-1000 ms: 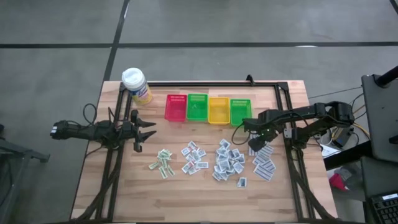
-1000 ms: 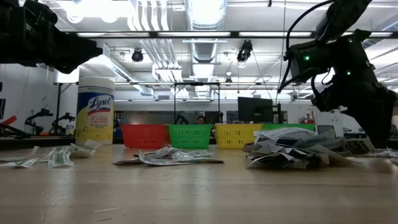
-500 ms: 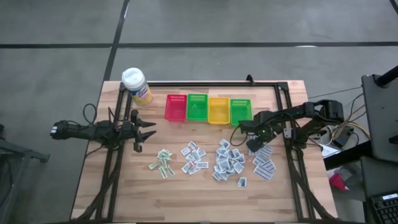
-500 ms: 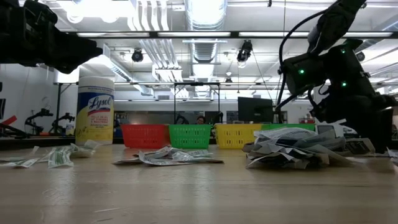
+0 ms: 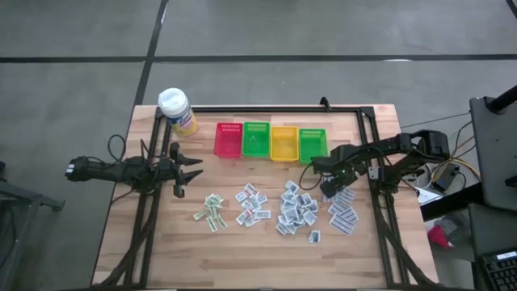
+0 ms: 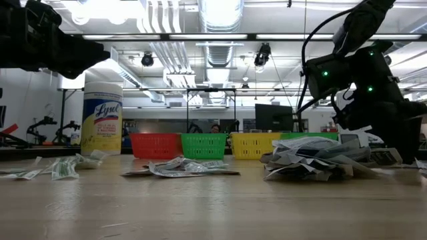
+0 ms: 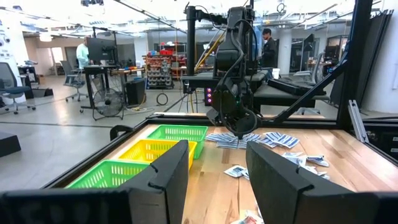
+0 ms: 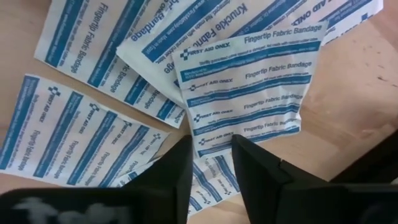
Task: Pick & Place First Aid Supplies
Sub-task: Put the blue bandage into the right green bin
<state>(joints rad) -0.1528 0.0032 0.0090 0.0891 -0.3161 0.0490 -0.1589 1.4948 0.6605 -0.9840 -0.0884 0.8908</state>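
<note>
high view: the right claw (image 5: 327, 194) is low over the far-right pile of packets (image 5: 342, 212) on the table (image 5: 242, 246), just in front of the green basket (image 5: 313, 145). in the right wrist view its fingers (image 8: 180, 168) stand close together over a fingertip-bandage packet (image 8: 252, 87), the packet's edge between the tips; whether they pinch it i cannot tell. more packets lie in three other piles across the table's middle (image 5: 297, 210), (image 5: 250, 204), (image 5: 211, 212). the left claw (image 5: 192, 168) waits at the table's left side, well apart from the packets, fingers (image 7: 165, 180) spread and empty. a yellow bottle (image 5: 178, 111) stands at the far left corner.
</note>
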